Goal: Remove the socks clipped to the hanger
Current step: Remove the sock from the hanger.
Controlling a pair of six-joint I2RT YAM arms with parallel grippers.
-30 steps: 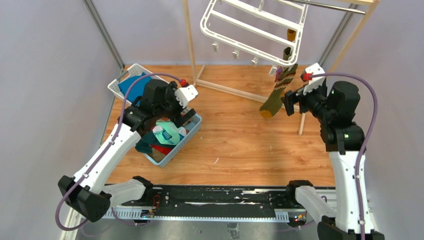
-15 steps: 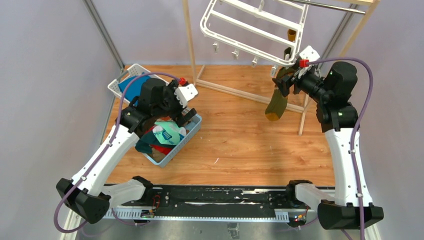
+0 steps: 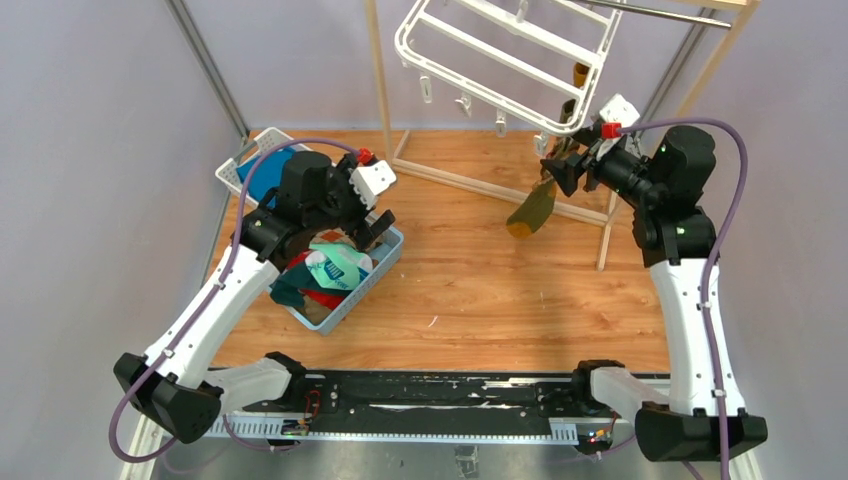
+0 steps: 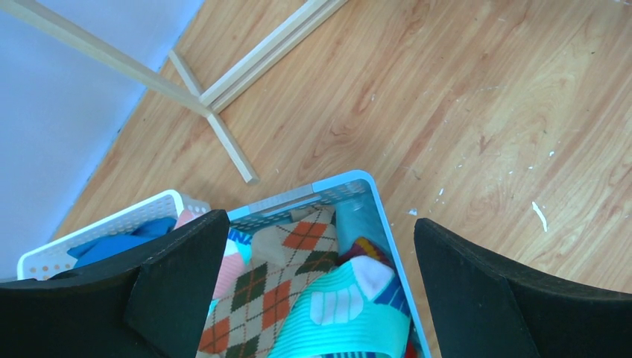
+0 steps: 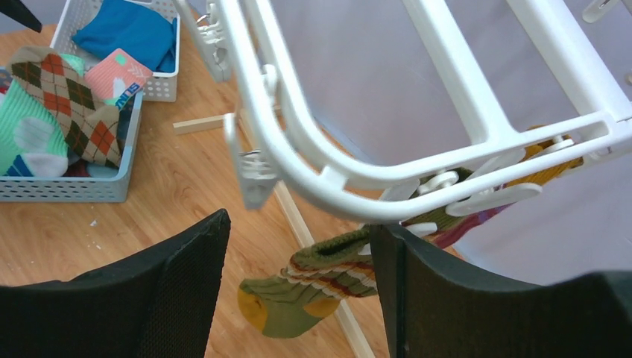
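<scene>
Obliquely, the olive sock (image 3: 528, 210) hangs, toe down-left.

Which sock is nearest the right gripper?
The olive-green striped sock with mustard toe, dangling from the white plastic hanger's corner by the right gripper; most other socks lie in the light-blue basket.

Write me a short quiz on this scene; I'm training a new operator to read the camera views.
1. True or false: the olive striped sock hangs clipped to the hanger.
2. The left fingers hover over: A the blue basket, B the hanger, C the right arm's base.
3. Fill in: the right fingers stand ___.
Key: 1 true; 2 A; 3 partly open.
</scene>
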